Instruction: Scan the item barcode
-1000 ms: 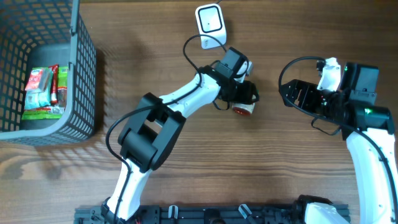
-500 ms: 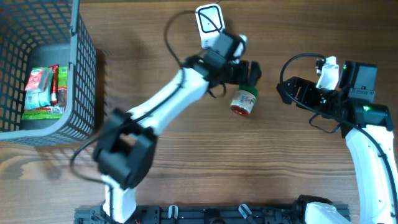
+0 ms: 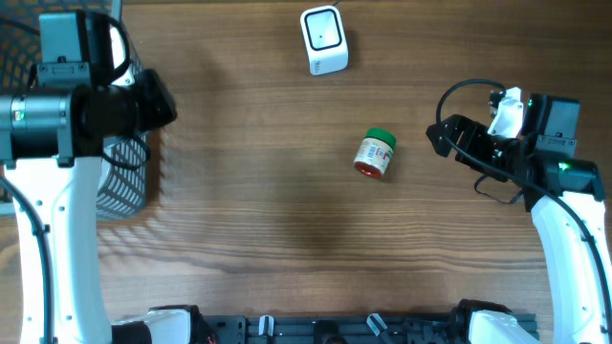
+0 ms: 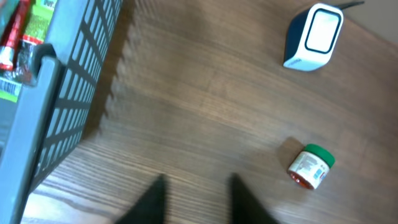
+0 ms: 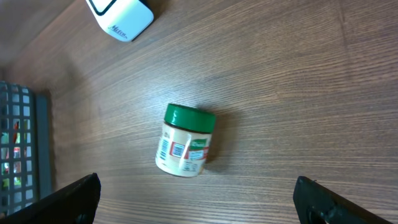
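1. The jar [image 3: 374, 155] lies on its side on the bare wooden table [image 3: 287, 239], touching nothing else. Its green lid points to the far edge and its label faces up.
2. In the right wrist view a small barcode shows on the jar's label, next to red and green print.
3. The scanner [image 3: 324, 40], a white block with a dark-edged window, stands beyond the jar and a little to its left, well apart from it.
4. The right gripper [image 5: 196, 183] hangs to the right of the jar, near it but not touching. Its fingers [image 5: 81, 190] are spread wide with nothing between them, and the jar sits in the middle of that camera's view.
5. The left gripper [image 4: 196, 178] is far to the left of the jar, above the table just beside the basket. Its two fingers [image 4: 152, 199] stand partly apart, with only bare wood showing in the gap, so it holds nothing.
6. The grey mesh basket [image 4: 68, 106] sits well to the left of the jar; in the overhead view the left arm covers most of it.
7. Packets [image 4: 18, 37] with red and green wrapping lie inside the basket.
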### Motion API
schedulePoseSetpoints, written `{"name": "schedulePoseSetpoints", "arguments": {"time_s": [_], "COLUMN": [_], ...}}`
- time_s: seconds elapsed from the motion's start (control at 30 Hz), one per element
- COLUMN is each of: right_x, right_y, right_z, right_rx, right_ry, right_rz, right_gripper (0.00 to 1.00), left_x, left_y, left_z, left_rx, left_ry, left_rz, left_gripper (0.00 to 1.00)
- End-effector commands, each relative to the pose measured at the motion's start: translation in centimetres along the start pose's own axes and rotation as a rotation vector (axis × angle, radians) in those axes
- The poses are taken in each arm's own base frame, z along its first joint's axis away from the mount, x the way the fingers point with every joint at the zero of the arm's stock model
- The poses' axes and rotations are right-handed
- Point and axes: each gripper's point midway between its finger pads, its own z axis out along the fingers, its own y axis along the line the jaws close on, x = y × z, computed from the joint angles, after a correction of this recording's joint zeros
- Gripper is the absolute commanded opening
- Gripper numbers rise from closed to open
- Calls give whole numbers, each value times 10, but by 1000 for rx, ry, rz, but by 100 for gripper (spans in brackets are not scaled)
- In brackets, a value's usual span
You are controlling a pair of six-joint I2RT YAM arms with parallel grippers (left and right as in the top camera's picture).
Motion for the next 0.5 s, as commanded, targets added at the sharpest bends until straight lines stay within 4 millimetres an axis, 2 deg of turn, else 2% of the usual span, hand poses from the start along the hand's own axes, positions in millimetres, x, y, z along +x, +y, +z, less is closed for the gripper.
{"name": "schedulePoseSetpoints", "arguments": {"time_s": [0.0, 0.1, 0.17, 0.2, 0.47], "right_x": [-6, -6, -6, -6, -6], "right_y": [-1, -1, -1, -1, -1], "right_z": [-2, -2, -2, -2, -2], "right_rx": [8, 8, 8, 8, 8], "right_ry": [-14, -14, -14, -14, -14], "right_rz": [11, 11, 11, 11, 11], "right_gripper": [100, 100, 100, 100, 100], "left_x": [23, 34, 39, 38, 26], "left_y": [15, 29, 47, 60, 95], "left_z": [-4, 7, 14, 14, 2], "left_rx": [-59, -132, -227, -299, -489], "left_ry": [80, 126, 141, 129, 60], "left_rz": [-1, -1, 5, -6, -27], "left_gripper": [28, 28, 27, 27, 22]}}
